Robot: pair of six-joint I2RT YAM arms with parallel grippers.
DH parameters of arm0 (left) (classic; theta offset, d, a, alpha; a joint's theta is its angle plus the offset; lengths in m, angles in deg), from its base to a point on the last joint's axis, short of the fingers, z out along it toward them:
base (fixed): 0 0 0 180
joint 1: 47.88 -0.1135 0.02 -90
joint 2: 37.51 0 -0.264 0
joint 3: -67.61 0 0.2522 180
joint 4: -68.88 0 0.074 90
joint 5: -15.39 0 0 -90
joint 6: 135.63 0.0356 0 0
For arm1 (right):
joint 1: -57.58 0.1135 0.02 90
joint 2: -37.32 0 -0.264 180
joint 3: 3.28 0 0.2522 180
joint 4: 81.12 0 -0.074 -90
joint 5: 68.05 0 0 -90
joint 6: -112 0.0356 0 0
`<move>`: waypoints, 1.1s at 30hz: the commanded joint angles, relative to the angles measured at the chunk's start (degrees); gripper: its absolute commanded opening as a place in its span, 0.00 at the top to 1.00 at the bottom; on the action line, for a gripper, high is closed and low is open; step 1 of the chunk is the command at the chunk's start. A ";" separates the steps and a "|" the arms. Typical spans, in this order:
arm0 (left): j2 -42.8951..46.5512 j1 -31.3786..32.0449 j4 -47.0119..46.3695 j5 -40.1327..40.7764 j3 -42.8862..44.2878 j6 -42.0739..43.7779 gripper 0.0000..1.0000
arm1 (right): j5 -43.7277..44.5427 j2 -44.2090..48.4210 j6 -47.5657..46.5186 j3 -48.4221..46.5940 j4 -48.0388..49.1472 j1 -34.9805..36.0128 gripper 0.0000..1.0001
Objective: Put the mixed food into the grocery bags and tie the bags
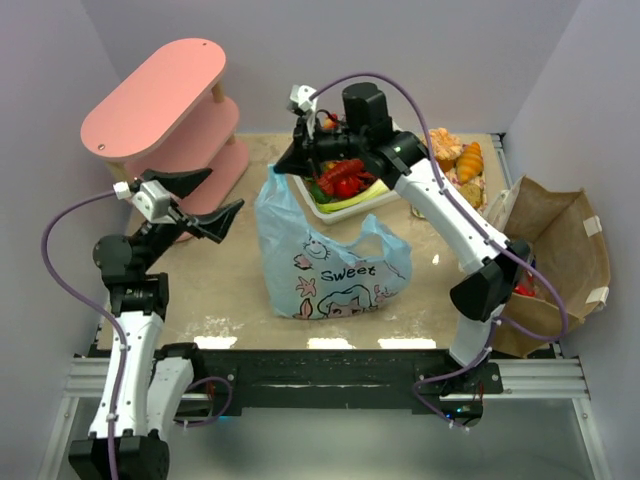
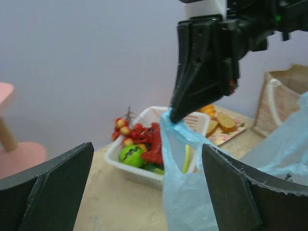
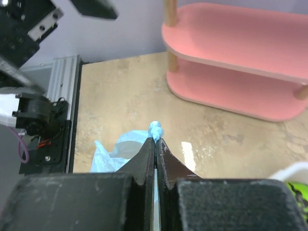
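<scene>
Pinching the top handle of the thin crinkly light-blue plastic bag with cartoon print (image 1: 330, 265) between the fully closed fingers of the right gripper (image 3: 155, 143), a small blue tuft poking past the tips. Holding that handle up while the bag's body is standing mid-table on the beige table (image 1: 230, 300), its second handle sticking up free on the right side. Hanging the left gripper (image 1: 222, 190) just left of the bag, apart from it, fingers spread wide and gripping nothing. Keeping the mixed food outside the bag: a round green toy fruit (image 2: 130, 154), a cluster of red and yellow berries (image 2: 126, 129) and a red toy piece (image 2: 154, 147) lying in the white rectangular plastic basket (image 1: 345, 210) right behind the bag. Showing bread-like pieces (image 1: 465, 160) lying further right at the back. Standing the stiff brown paper bag with white handles (image 1: 560, 250) open at the right edge. Showing the pink oval tiered shelf (image 1: 160, 100) at back left.
</scene>
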 commanded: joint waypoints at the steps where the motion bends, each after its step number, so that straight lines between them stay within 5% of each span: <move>1: -4.73 2.19 -34.68 -9.43 -6.95 -20.87 0.00 | 0.57 6.80 4.59 3.26 5.61 -1.01 1.00; 7: -13.35 15.89 -36.58 -4.43 -3.35 -16.61 0.00 | -0.31 9.79 6.27 6.26 7.19 -1.10 1.00; 15: -20.22 20.21 -42.56 2.25 -1.94 -17.92 0.00 | -0.31 11.11 6.27 8.20 6.67 -1.10 1.00; 23: -24.17 24.79 -38.78 7.19 -1.15 -11.15 0.01 | -0.66 11.91 6.62 8.46 6.93 -1.10 1.00; 33: -29.89 28.13 -47.04 3.58 -6.42 -16.95 0.28 | 2.50 13.40 8.46 8.99 8.42 -1.19 1.00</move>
